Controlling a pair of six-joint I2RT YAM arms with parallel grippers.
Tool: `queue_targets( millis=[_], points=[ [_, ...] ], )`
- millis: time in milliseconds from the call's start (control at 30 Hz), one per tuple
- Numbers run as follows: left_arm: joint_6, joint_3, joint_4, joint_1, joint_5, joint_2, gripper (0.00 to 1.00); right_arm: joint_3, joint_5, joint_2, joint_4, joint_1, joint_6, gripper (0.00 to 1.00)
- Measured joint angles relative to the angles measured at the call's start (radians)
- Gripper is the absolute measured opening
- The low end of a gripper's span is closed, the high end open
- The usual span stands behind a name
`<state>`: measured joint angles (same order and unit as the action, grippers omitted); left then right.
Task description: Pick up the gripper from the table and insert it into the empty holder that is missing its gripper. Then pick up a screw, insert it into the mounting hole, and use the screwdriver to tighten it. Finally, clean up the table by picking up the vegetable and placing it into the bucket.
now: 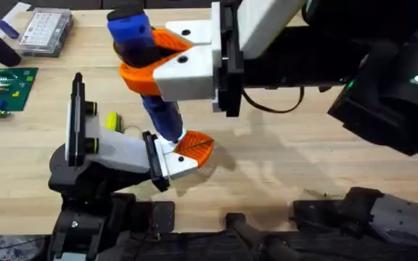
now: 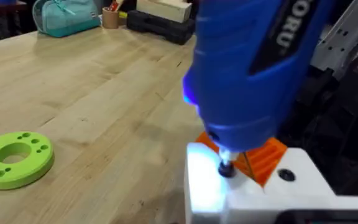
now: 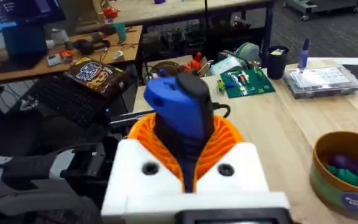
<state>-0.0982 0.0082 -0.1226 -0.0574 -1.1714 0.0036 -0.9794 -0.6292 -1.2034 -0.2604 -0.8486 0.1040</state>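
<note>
The blue screwdriver [image 1: 145, 58] stands nearly upright, and my right gripper [image 1: 149, 61] is shut on its body with its orange-and-white jaws. In the right wrist view the screwdriver [image 3: 178, 106] sits between the ribbed orange pads [image 3: 225, 134]. Its lit tip [image 2: 225, 167] presses on a dark screw head in the white base of the small orange gripper [image 1: 192, 146]. That gripper sits at the end of the white-and-grey holder [image 1: 111, 154]. The mustard bucket [image 3: 328, 186] holds a purple and green vegetable [image 3: 347, 167].
A clear parts box [image 1: 46, 30] and a green circuit board [image 1: 6, 87] lie at the far left of the table. A flat lime-green ring [image 2: 14, 158] rests on the wood beside the holder. The right arm's dark body [image 1: 383, 87] spans the upper right.
</note>
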Motion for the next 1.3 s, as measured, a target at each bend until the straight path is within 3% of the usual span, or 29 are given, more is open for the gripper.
queue_targets(
  millis=[1300],
  points=[
    [-0.008,0.0,-0.002,0.0,-0.012,0.002,0.014,-0.016,0.001,0.005,0.066,0.0,-0.026,0.046]
  ],
)
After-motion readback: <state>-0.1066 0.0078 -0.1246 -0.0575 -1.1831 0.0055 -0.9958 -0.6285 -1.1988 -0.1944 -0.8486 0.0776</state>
